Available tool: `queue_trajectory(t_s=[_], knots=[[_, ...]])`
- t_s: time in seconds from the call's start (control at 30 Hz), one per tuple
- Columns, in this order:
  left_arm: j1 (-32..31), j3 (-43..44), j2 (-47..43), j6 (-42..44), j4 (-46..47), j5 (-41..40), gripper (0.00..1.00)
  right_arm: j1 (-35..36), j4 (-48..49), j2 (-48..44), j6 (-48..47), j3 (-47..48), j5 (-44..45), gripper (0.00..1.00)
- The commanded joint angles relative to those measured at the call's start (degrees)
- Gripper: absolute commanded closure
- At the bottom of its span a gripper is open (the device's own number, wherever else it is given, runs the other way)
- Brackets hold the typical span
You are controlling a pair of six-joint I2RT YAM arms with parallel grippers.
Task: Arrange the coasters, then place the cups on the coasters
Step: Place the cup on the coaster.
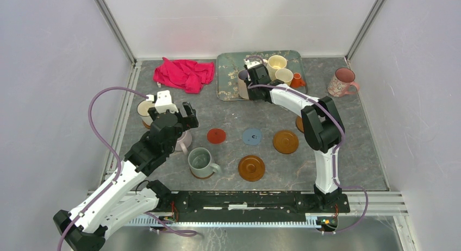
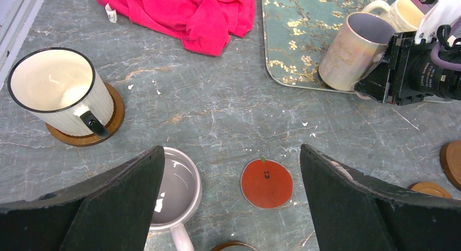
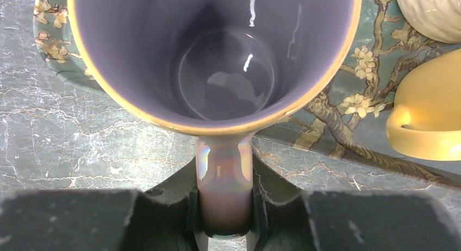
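My right gripper [image 3: 224,207] is shut on the handle [image 3: 224,180] of an iridescent cup [image 2: 356,50] with a purple inside, which leans at the near edge of the teal tray [image 1: 228,82]. My left gripper [image 2: 231,153] hangs open and empty over the table, with a pale mauve cup [image 2: 176,188] by its left finger and a red coaster [image 2: 266,183] between the fingers. A cream cup [image 2: 54,91] stands on a dark brown coaster [image 2: 81,137]. A grey-green cup [image 1: 201,161] sits on a coaster. A blue coaster [image 1: 251,136] and two amber coasters [image 1: 285,142] [image 1: 251,168] lie bare.
Two pale yellow cups [image 1: 277,62] [image 1: 284,74] and a tiny orange cup [image 1: 296,80] stand on the tray. A pink floral cup [image 1: 342,81] stands at the far right. A red cloth [image 1: 184,73] lies left of the tray. Another amber coaster [image 1: 299,123] shows beside the right arm.
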Motion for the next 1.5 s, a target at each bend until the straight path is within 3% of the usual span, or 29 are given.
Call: queue_trajectory(t_s=[0.0, 0.73, 1.47], knots=[[0.28, -0.04, -0.13, -1.21, 1.90, -0.88, 0.00, 0.77, 3.09, -2.03, -1.48, 1.96, -0.39, 1.00], [0.27, 0.04, -0.23, -1.47, 1.88, 0.02, 0.00, 3.13, 14.63, -18.63, -1.92, -13.33, -0.46, 1.00], [0.28, 0.14, 0.58, -1.83, 2.28, 1.98, 0.00, 12.00, 16.06, -49.47, 1.22, -44.07, 0.72, 1.00]])
